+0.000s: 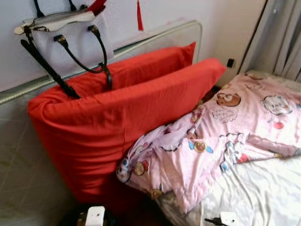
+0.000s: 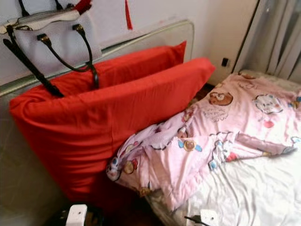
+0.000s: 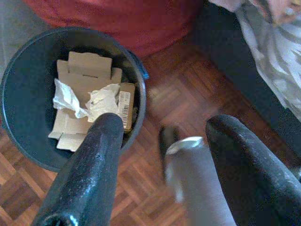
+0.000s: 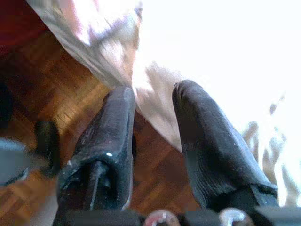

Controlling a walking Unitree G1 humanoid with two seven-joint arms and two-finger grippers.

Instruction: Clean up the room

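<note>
While both arms hang low beside the bed, the head views look down on a big red folded mattress propped upright against the headboard [image 1: 188, 33], one half behind the other, filling the frame from nine o'clock through the centre. A pale handbag [image 1: 70, 40] with dark straps hangs at eleven o'clock, its handles drooping onto the mattress's rear half. From the centre out to three o'clock lies a pink blanket [image 1: 235, 127] printed with cartoon bears, rumpled and bunched where its near corner touches the mattress's front half, while the white sheet [image 1: 254, 188] of the bed shows bare at five o'clock. Grey curtains [image 1: 282, 42] hang at one o'clock. In the left wrist view the left gripper [image 3: 162, 141] hovers over the wooden parquet floor [image 3: 188, 94] with its two fingers spread wide apart and nothing between them; just beyond one finger stands a dark round bin [image 3: 28, 84] holding flattened cardboard [image 3: 84, 75] and crumpled white paper [image 3: 89, 101], with the red mattress's lower edge right behind it. In the right wrist view the right gripper [image 4: 153, 99] hangs above the floor at the bed's edge, its fingers a little apart and gripping nothing, the blanket's hem and the bright sheet just past the tips.
</note>
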